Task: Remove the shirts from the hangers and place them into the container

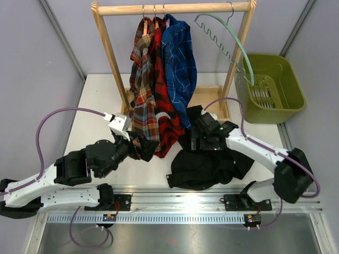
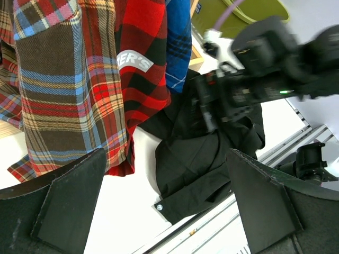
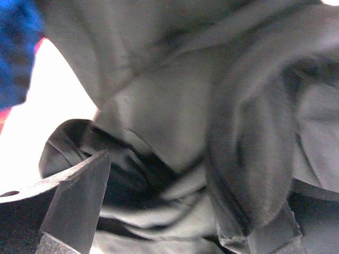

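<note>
In front of the rack, the black shirt lies heaped on the counter, freed for carrying. The right gripper is sunk into it, fingers spread wide around bunched cloth and not pinching, though blur hides which part; the left gripper hovers with fingers parted and empty by the hem of the brown-tan plaid shirt, likely the next one. On the rack the red-black plaid shirt and blue shirt hang beside it, their hangers hidden but for hooks, the pale green hanger dangles bare at its right end, and the container waits just right of the rack
</note>
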### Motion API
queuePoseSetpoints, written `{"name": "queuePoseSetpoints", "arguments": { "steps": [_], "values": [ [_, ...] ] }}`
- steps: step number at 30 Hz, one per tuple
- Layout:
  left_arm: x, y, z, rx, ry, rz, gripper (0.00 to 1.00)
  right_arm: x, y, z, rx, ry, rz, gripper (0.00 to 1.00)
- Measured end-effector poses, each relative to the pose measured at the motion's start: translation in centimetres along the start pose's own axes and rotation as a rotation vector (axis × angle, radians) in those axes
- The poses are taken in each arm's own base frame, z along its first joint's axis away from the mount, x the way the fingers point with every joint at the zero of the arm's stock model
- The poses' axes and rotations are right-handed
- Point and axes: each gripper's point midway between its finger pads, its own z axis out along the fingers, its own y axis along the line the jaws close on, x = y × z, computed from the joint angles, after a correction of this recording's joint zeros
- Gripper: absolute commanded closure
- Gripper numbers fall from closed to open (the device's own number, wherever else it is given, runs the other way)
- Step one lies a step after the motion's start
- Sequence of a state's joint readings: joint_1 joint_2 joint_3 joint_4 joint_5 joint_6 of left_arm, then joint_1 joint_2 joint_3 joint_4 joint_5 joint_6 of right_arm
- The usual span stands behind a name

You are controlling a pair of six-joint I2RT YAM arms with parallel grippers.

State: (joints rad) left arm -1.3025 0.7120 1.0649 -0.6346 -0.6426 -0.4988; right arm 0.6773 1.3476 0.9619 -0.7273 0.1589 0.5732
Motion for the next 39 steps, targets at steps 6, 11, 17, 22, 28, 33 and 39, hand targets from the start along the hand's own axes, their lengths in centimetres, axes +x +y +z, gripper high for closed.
{"name": "queuePoseSetpoints", "arguments": {
  "steps": [6, 11, 17, 22, 28, 33, 39],
  "values": [
    [0.1, 0.8, -0.9, 0.007, -0.015, -0.018, 0.01, -0.4, 3.0, 3.0, 0.009, 0.026, -0.031, 0.01],
    [0.0, 1.5, -1.8, 0.013, -0.035, -0.045, 0.01, -0.1, 2.8, 5.7, 0.066, 0.047, 0.009, 0.01],
    [0.4, 1.9, -1.8, 0.006, -0.028, -0.046, 0.01, 1.1, 1.8, 8.6, 0.159, 0.080, 0.036, 0.02],
    [0.4, 1.9, -1.8, 0.006, -0.029, -0.047, 0.01, 0.7, 1.4, 8.7, 0.185, 0.044, 0.061, 0.66],
    [0.3, 2.0, -2.0, 0.009, -0.034, -0.052, 0.01, 0.3, -0.2, 7.7, 0.237, -0.046, 0.175, 1.00],
    [0.3, 2.0, -2.0, 0.009, -0.034, -0.052, 0.01, 0.3, -2.4, 5.8, 0.312, -0.109, 0.264, 1.00],
    [0.3, 1.9, -2.0, 0.012, -0.032, -0.051, 0.01, -1.9, -5.2, -1.2, 0.344, -0.289, 0.418, 1.00]
  ]
}}
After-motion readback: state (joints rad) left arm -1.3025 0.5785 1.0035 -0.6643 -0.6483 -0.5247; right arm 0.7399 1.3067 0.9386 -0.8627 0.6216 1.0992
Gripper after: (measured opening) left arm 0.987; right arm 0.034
